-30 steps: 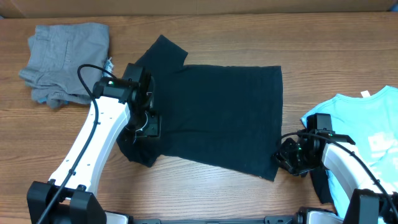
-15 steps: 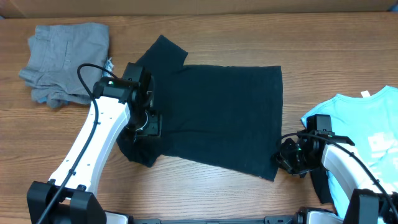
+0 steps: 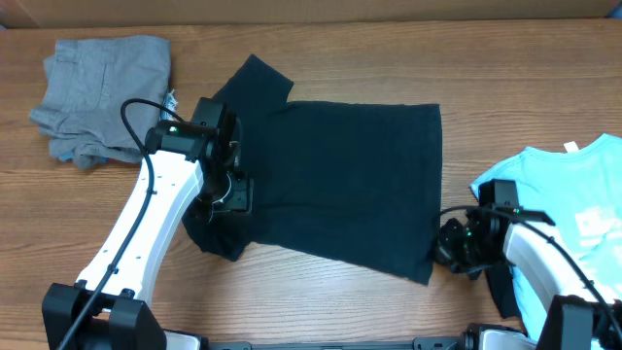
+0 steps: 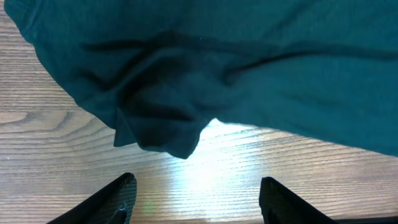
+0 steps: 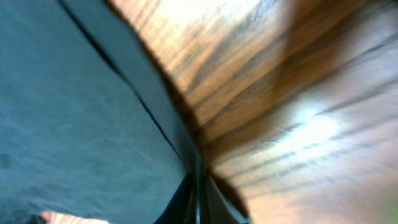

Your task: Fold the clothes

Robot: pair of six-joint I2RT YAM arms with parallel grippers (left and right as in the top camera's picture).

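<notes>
Clenched tight, the right claw (image 3: 439,251) sits at the lower right of the overhead view, its fingers pressed together on the lower right hem corner of the black short-sleeved cotton T-shirt (image 3: 340,175). In the right wrist view the hem edge of that shirt (image 5: 74,112) runs straight down into the closed tips of the claw (image 5: 199,199), low over the brown wooden table (image 5: 280,93).

At left of centre, the left claw (image 3: 225,194) hangs over the shirt's bunched lower left sleeve with its fingers (image 4: 121,198) spread apart and grasping nothing; bare wood shows between them, just below the crumpled sleeve.

The black shirt lies flat mid-table. Grey folded garments (image 3: 102,97) rest at the upper left, and a light blue white-printed T-shirt (image 3: 573,194) lies at the right edge.
</notes>
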